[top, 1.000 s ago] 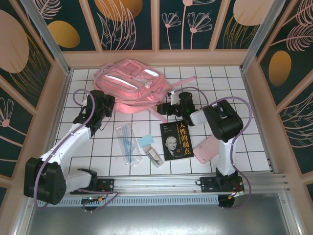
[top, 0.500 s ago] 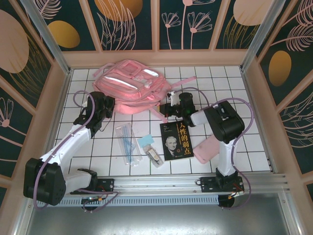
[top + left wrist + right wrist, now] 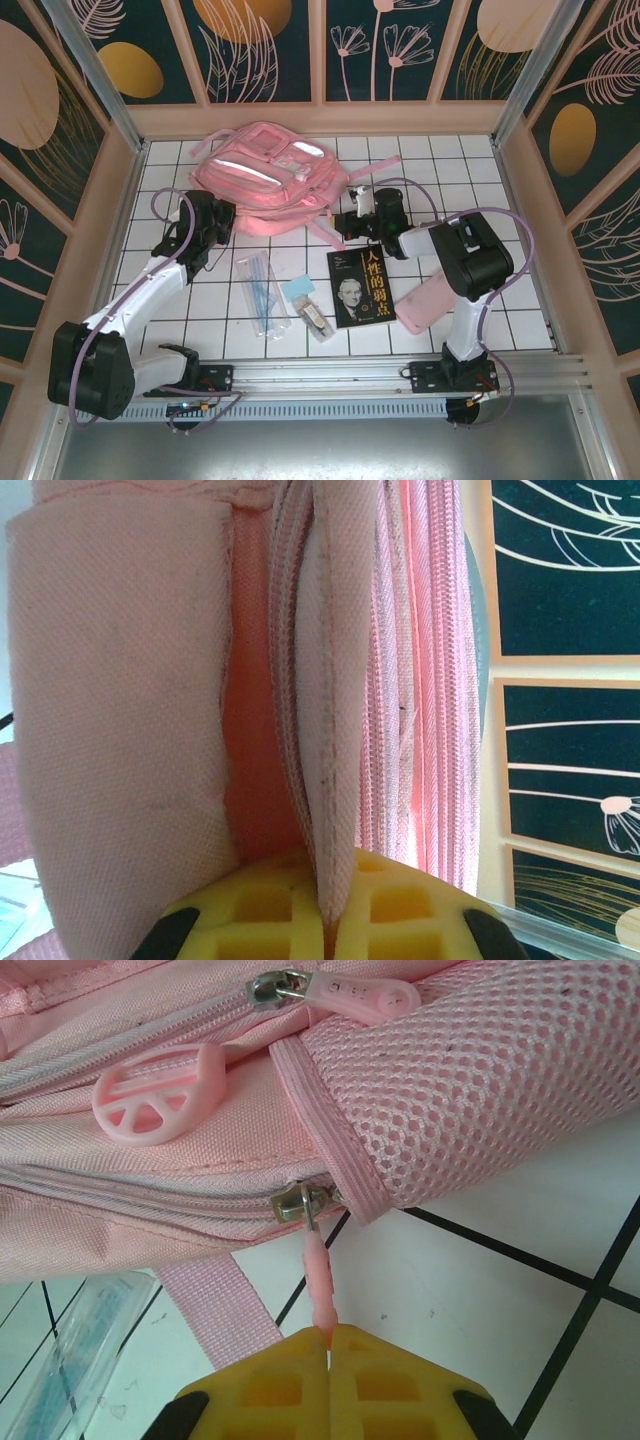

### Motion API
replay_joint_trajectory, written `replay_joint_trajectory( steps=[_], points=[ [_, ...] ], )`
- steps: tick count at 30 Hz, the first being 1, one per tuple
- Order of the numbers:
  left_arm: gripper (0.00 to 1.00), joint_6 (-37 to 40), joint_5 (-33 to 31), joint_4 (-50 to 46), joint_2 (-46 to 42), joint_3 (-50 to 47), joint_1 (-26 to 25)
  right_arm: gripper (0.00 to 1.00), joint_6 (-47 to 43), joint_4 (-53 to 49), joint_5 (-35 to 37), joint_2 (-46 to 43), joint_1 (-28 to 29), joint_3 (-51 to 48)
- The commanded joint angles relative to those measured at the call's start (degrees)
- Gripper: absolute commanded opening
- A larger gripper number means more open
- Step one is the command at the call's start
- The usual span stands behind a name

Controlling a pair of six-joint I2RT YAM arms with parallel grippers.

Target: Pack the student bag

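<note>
The large pink student bag [image 3: 268,175] lies on the tiled table at the back, glossy front pockets up. My left gripper [image 3: 222,212] is at its left lower edge, shut on a fold of pink bag fabric [image 3: 325,770] beside the zipper teeth. My right gripper [image 3: 345,222] is at the bag's right lower corner, shut on a thin pink zipper pull [image 3: 318,1290] that hangs from a metal slider [image 3: 298,1203] under the mesh side pocket [image 3: 480,1080]. A second slider with a pink tab [image 3: 350,995] and a round pink charm [image 3: 160,1090] sit above it.
In front of the bag lie a dark book with a man's face [image 3: 360,288], a clear bag with a blue face mask, a small blue-topped item [image 3: 305,305] and a flat pink pouch [image 3: 430,300]. A loose pink strap [image 3: 215,1305] runs across the tiles. Wooden walls enclose the table.
The right arm's wrist has shifted slightly right and up, and its gripper has closed on the zipper pull. The bag's right corner has shifted a little. The left arm has barely moved.
</note>
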Motion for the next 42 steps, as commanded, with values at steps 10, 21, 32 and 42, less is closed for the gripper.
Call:
replay_joint_trajectory(
  steps=[10,21,32,42],
  points=[
    [0.00,-8.4,5.2,5.0,-3.8,3.6,-1.7,0.05,0.5,3.1,-3.7,3.0,-0.2,4.4],
    [0.00,-9.7,6.3,5.1,-3.7,6.1,-2.2,0.32,2.7,7.0,-5.2,3.9,-0.2,6.7],
    [0.00,-9.9,6.8,5.4,-4.3,6.7,-2.3,0.31,6.6,9.6,-7.0,9.0,-0.1,11.6],
    [0.00,-6.5,2.8,7.7,-3.1,2.9,-2.4,0.00,9.1,7.4,-7.5,4.6,-1.3,9.5]
  ],
)
